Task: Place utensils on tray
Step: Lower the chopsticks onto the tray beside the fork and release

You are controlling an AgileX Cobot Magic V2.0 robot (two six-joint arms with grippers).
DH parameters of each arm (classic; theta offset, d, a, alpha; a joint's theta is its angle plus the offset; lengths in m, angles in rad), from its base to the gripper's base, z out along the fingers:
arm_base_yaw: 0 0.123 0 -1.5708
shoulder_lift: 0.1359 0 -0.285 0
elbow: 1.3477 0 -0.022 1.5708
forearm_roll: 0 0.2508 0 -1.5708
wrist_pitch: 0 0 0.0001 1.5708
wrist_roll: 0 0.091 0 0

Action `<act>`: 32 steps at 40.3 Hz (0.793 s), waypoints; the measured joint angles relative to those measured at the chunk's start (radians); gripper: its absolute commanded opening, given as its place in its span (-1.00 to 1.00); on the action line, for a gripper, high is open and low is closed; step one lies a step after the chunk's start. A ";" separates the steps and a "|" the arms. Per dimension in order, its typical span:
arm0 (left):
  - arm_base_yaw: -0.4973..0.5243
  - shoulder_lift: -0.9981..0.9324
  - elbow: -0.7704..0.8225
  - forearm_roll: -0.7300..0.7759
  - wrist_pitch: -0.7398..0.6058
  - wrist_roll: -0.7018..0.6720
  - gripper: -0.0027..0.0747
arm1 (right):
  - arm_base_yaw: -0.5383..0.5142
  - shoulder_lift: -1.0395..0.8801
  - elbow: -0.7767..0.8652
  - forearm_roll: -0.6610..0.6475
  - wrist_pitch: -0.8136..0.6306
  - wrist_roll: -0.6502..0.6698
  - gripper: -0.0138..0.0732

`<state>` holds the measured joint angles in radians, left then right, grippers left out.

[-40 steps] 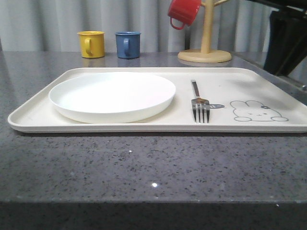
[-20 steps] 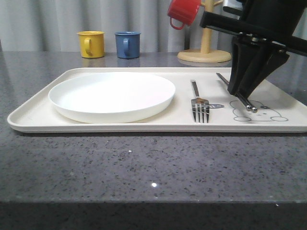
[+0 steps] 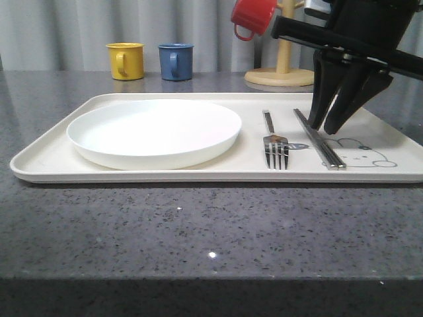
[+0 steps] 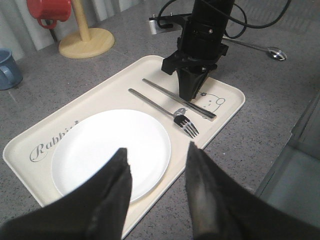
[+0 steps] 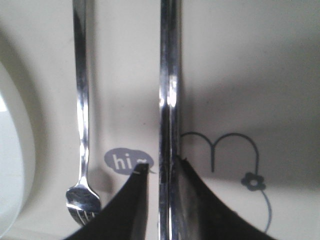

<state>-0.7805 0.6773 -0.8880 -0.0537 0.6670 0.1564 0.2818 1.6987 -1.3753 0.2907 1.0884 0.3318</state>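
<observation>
Frontally, the chopsticks (image 3: 319, 138) lie on the tray (image 3: 198, 173) beside the fork (image 3: 274, 142), under the right gripper (image 3: 332, 125); its wrist view shows jaws seemingly parted along their length, while the left gripper (image 4: 156, 165) hangs open.

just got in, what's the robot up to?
It's laying cutlery on the cream tray. The fork lies beside the white plate. The right gripper is low over the tray with the chopsticks lying flat between its fingers; whether it grips them is unclear. The spoon is on the counter, off the tray. The left gripper hangs open, empty.
</observation>
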 measured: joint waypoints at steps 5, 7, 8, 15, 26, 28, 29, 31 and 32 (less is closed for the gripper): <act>0.000 0.000 0.000 0.000 0.000 0.000 -0.26 | 0.000 0.000 0.000 -0.002 -0.004 0.000 -0.28; 0.000 0.000 0.000 0.000 0.000 0.000 -0.26 | 0.000 0.000 0.000 -0.006 -0.008 0.000 -0.28; 0.000 0.000 0.000 0.000 0.000 0.000 -0.26 | 0.000 0.000 0.000 -0.009 -0.010 0.000 -0.28; 0.000 0.000 0.000 0.000 0.000 0.000 -0.26 | 0.000 -0.033 0.000 -0.026 -0.024 -0.065 -0.28; 0.000 0.000 0.000 0.000 0.000 0.000 -0.26 | -0.031 -0.248 0.000 -0.240 0.062 -0.119 -0.28; 0.000 0.000 0.000 0.000 0.000 0.000 -0.26 | -0.059 -0.281 0.000 -0.291 0.104 -0.123 -0.28; 0.000 0.000 0.000 0.000 0.000 0.000 -0.26 | -0.074 -0.292 0.000 -0.304 0.119 -0.126 -0.28; 0.000 0.000 0.000 0.000 0.000 0.000 -0.26 | -0.115 -0.309 0.000 -0.339 0.138 -0.137 -0.28; 0.000 0.000 0.000 0.000 0.000 0.000 -0.26 | -0.134 -0.314 0.000 -0.344 0.143 -0.141 -0.28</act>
<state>-0.7805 0.6773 -0.8880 -0.0537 0.6670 0.1564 0.1476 1.3847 -1.3753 -0.0530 1.2310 0.1910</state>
